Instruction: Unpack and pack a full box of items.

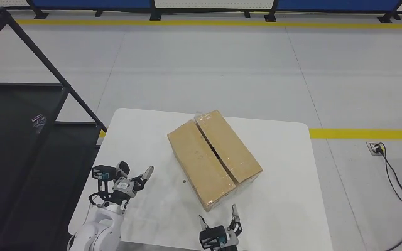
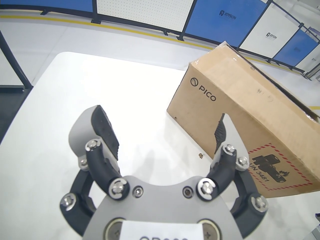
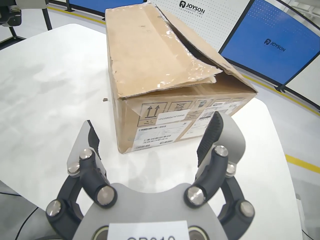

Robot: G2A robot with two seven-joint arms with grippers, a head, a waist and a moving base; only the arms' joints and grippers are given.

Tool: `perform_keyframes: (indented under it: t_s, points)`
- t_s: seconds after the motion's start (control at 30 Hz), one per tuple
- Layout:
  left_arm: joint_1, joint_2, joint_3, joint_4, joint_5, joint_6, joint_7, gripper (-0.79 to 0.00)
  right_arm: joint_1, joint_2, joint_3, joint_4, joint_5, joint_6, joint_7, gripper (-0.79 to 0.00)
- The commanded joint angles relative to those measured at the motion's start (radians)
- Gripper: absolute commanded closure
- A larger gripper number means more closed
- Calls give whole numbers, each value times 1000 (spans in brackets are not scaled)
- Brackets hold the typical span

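Note:
A brown cardboard box [image 1: 213,157] lies at an angle on the middle of the white table [image 1: 276,144], its two top flaps folded down with a dark slit between them. In the right wrist view the box [image 3: 155,58] has one flap lifted a little at its near corner, with torn tape along the seam. My left gripper [image 1: 136,174] stands open near the table's front left, apart from the box [image 2: 240,116]. My right gripper [image 1: 218,219] stands open at the front edge, just short of the box's labelled end. My left gripper [image 2: 162,123] and right gripper [image 3: 153,128] hold nothing.
A black metal frame [image 1: 56,81] and a dark shelf stand off the table's left side. A small dark speck [image 1: 183,182] lies on the table beside the box. White floor with a yellow line [image 1: 352,133] lies beyond the table.

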Motion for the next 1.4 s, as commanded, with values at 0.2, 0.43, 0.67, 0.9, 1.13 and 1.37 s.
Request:
perform_keyframes:
  t_s: [0.2,0.43,0.67,0.9,1.13,1.37]
  points:
    - [15,-1,-14,-1,-7,2,15,-785,97,-38,-15,72,74,16,2,-785]
    - [30,-1,-30,-5,-15,8,25,-785,100,-42,36,71,72,7,3,-785]
    - [35,-2,-39,-11,-21,13,32,-785,79,-38,106,34,74,-14,22,-785]
    - [40,-3,-44,-15,-19,15,33,-785,46,-28,188,-11,90,-75,35,-785]
    - [40,-4,-47,-16,-14,15,29,-785,7,-15,279,-56,121,-161,42,-785]
    - [43,-5,-51,-16,-13,12,31,-785,-19,-5,359,-82,122,-214,57,-785]
